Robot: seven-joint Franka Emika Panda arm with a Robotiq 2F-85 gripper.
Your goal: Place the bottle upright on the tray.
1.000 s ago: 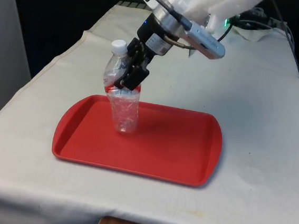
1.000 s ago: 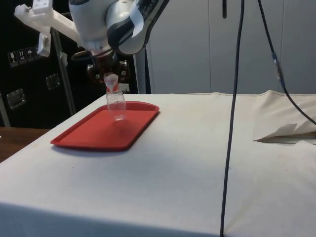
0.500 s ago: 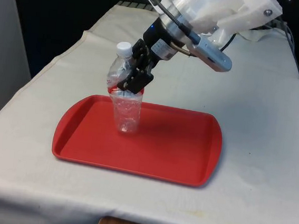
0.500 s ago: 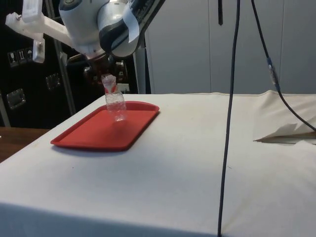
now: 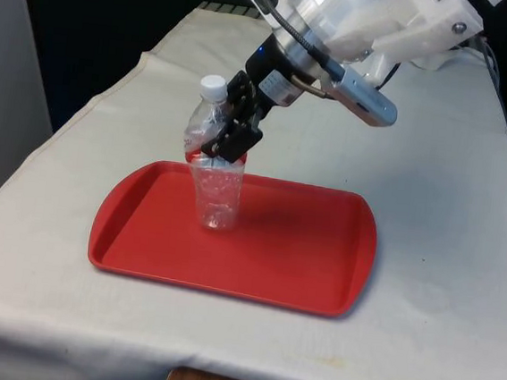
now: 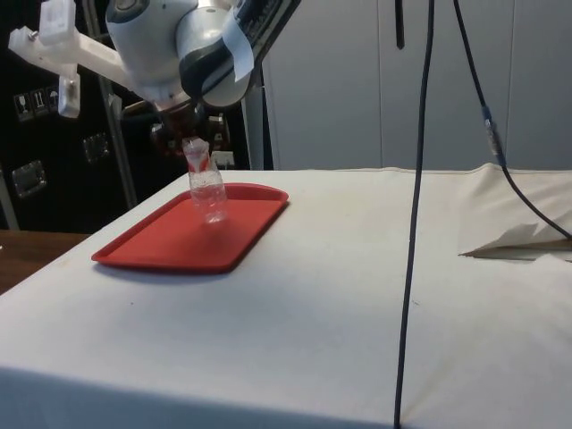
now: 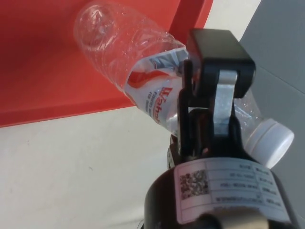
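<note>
A clear plastic bottle (image 5: 215, 173) with a white cap (image 5: 213, 86) stood on a flat red plastic tray (image 5: 293, 248), close to the tray's far edge and nearer its end at the front view's left. The bottle's base touched the tray and its top leaned a little away from the arm. The black two-finger gripper (image 5: 229, 141) was clamped on the bottle's upper part, at its red and white label. The tray lay on a white tablecloth (image 5: 446, 244).

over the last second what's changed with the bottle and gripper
The gripper, shut on the bottle, swung toward the front view's right, tipping the bottle nearer upright; its cap shifted right. The bottle's base stayed on the red tray, which did not move.
</note>
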